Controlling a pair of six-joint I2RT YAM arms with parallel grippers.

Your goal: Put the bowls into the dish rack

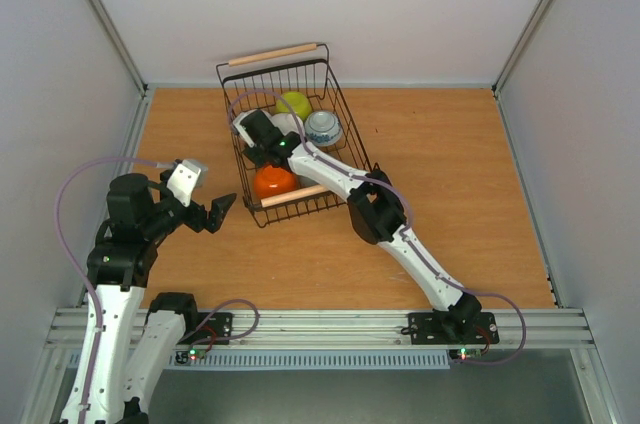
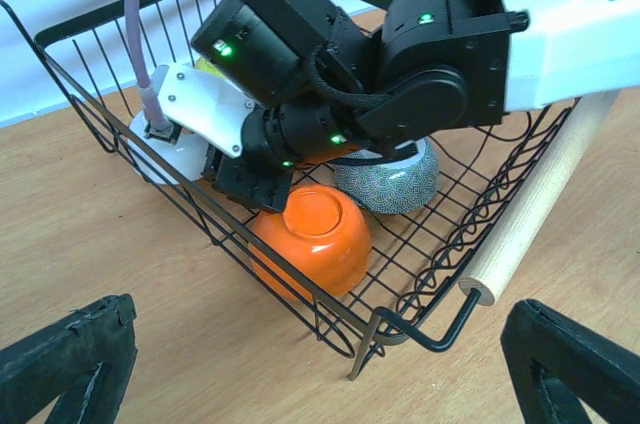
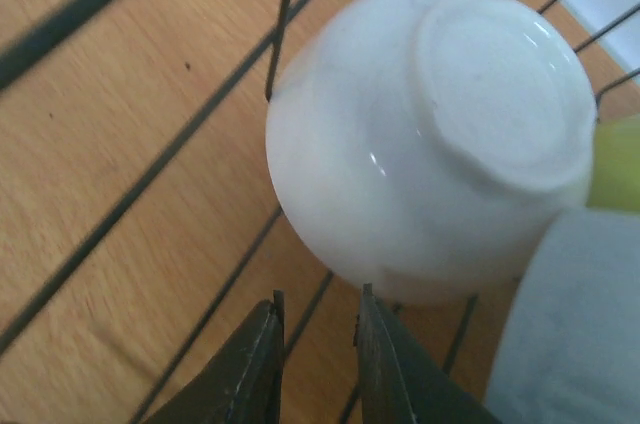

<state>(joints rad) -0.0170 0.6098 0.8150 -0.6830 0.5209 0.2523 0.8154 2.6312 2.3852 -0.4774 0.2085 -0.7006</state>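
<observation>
The dish rack [image 1: 340, 109] is a black wire basket at the table's middle back. In it are an orange bowl [image 1: 274, 182], a yellow-green bowl [image 1: 294, 102], a white bowl [image 1: 289, 124] and a blue-and-white bowl [image 1: 323, 127]. The left wrist view shows the orange bowl [image 2: 310, 239] upside down, a grey speckled bowl [image 2: 390, 182] and a white bowl [image 2: 150, 156]. My right gripper [image 1: 250, 144] reaches into the rack; in its wrist view it [image 3: 318, 302] is slightly open and empty, just below an upturned white bowl [image 3: 430, 134]. My left gripper [image 1: 215, 214] is open and empty, left of the rack.
The rack has a wooden rod handle at its near end [image 2: 530, 209] and one at its far end [image 1: 272, 54]. A second white bowl [image 3: 575, 324] and the yellow-green bowl [image 3: 618, 164] lie close to the right fingers. Grey walls enclose the wooden table [image 1: 450, 174].
</observation>
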